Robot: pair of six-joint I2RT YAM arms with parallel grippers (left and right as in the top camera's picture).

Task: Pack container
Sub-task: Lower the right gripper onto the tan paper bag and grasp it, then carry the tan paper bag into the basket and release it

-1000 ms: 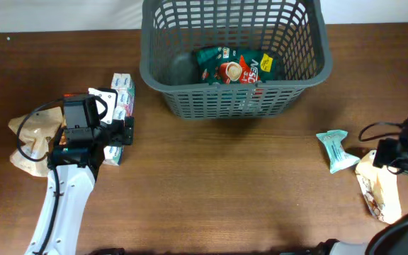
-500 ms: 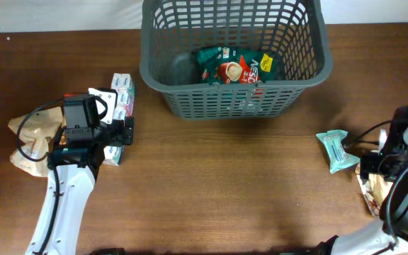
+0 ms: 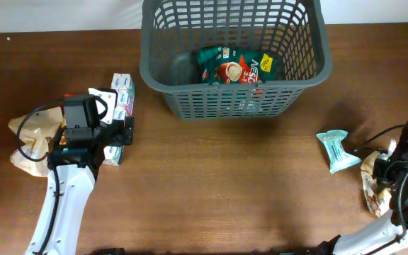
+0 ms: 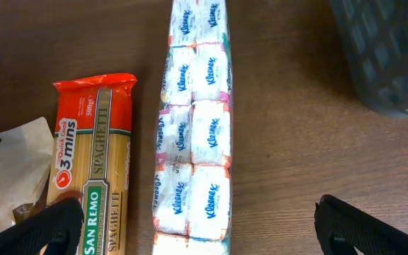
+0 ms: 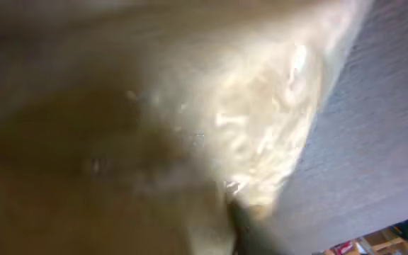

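Container (image 3: 225,105) at table's far side, snack bag (image 3: 234,67) inside. Left gripper (image 4: 211,230) fingers spread apart over Kleenex pack (image 4: 193,134); spaghetti packet (image 4: 94,163) alongside is not caught. Right gripper (image 3: 382,168) at tan bag (image 3: 372,197), view blurred: finger state cannot be told, bag possibly crushed.

My right wrist camera is almost against a pale tan, crinkled package (image 5: 190,120). It fills most of the frame and is too blurred to read. A strip of brown table (image 5: 388,120) shows along the right edge. There is a dark patch at the package's lower edge that I cannot identify.
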